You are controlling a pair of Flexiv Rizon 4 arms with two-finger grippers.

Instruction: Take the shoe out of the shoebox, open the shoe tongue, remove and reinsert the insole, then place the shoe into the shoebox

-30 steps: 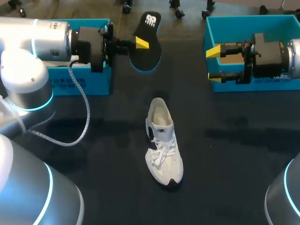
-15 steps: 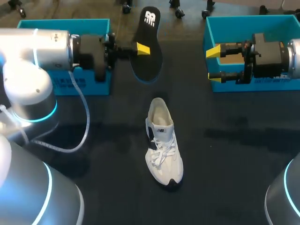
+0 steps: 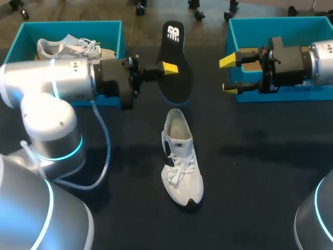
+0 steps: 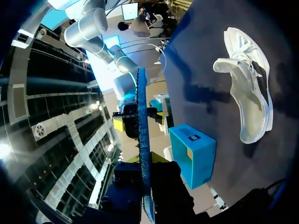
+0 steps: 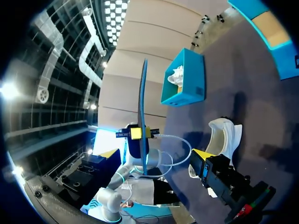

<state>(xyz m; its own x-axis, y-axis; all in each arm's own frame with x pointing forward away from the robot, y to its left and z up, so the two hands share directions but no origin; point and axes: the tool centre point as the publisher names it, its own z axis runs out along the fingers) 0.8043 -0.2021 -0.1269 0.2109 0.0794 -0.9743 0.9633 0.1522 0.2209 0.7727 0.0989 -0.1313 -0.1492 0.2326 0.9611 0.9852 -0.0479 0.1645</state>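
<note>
Now the big dark table [image 3: 260, 172] lies under everything. The left arm [image 3: 52, 86] comes in from the left and reaches toward the middle, over the far part of the table. The right arm [image 3: 322, 60] comes in from the right, also at the far side. A blue left shoebox [image 3: 112, 31] sits at the far left with a second shoe [image 3: 67, 48] inside it. A blue right shoebox [image 3: 276, 23] sits at the far right, and its brown floor shows. The white shoe [image 3: 179, 159] stands on its sole in the middle of the table, apart from both boxes. Its toe points toward the robot and its laces are loose. The black insole [image 3: 175, 57] is up off the table between the two boxes, just past the heel of the shoe. The left gripper [image 3: 167, 67] pinches it, one finger on each side. The right gripper [image 3: 229, 74] hangs at the near left corner of the right shoebox with its fingers spread wide.
</note>
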